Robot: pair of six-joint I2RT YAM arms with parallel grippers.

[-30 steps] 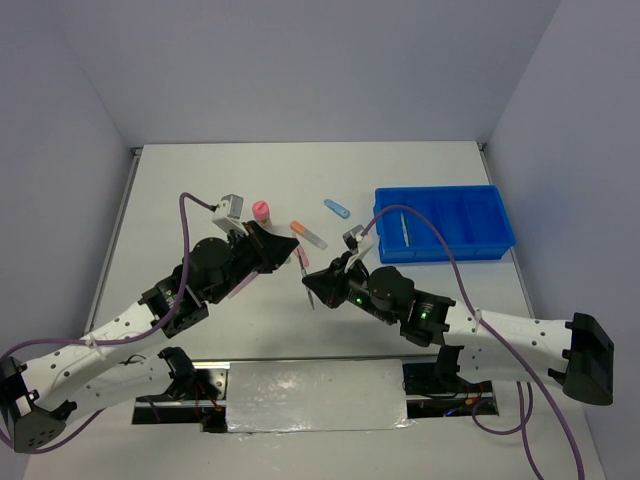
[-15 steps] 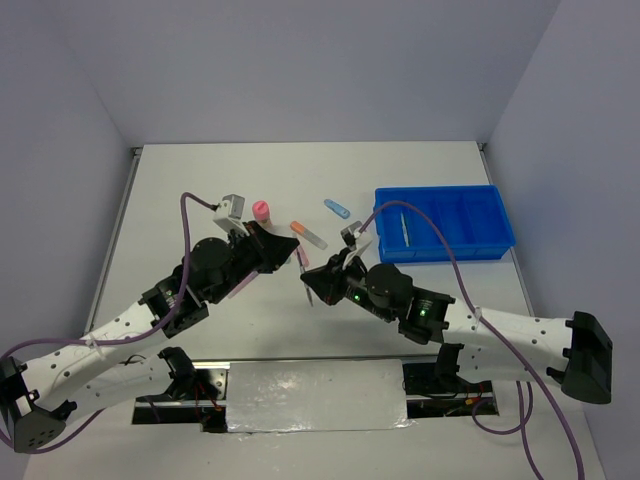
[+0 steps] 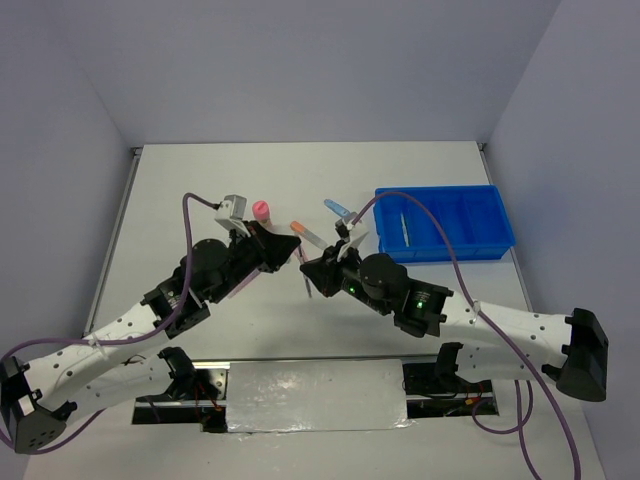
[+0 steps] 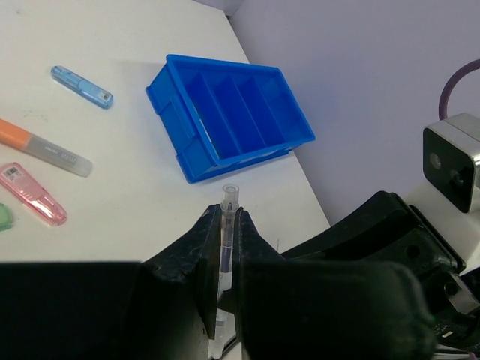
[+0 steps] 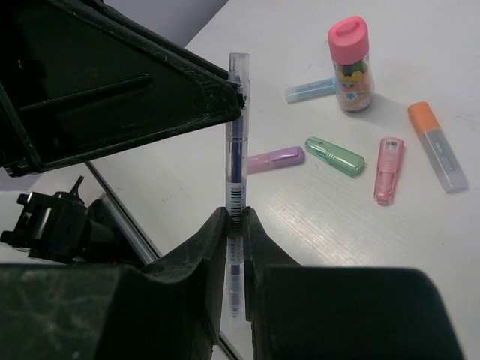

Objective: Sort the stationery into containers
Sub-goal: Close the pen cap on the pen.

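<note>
Pen (image 5: 237, 150) pinched tight by left hand (image 4: 227, 225) and right hand (image 5: 235, 225) together; best loosen left only while right holds firm; then carry to blue tray (image 3: 480, 246).

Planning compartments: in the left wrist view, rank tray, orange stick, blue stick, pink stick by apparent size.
Tray
orange stick, partly cut off
then pink stick and blue stick look alike, pink nearer the camera, so unranked

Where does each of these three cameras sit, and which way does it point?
Top external: overhead behind the bases, looking down at left arm, right arm and table.
Left wrist: looks past the left gripper toward the blue tray.
Right wrist: looks past the right gripper toward the pink-capped bottle.
Both wrist views share the pen.
</note>
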